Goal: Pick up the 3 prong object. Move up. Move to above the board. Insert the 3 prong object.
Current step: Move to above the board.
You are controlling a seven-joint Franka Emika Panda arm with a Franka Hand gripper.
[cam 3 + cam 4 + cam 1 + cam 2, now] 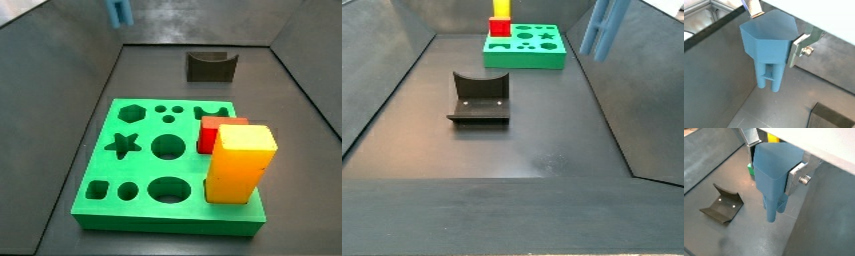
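Note:
My gripper [775, 26] is shut on the wide head of the 3 prong object [765, 42], a slim blue piece whose legs hang down over the dark floor. The silver fingers [796, 176] press its two sides in both wrist views. In a side view the 3 prong object [603, 30] hangs in the air beside the board [523, 58], not over it. The board [120, 215] is a flat green square with star, hexagon and round holes. In that side view the 3 prong object [120, 12] shows only at the picture's edge, beyond the board's far corner.
A tall yellow block [241, 160] and a red block [214, 135] stand on one side of the board. The dark fixture [480, 98] sits on the floor apart from the board, and also shows below the held piece as the fixture [723, 204]. Grey walls ring the floor.

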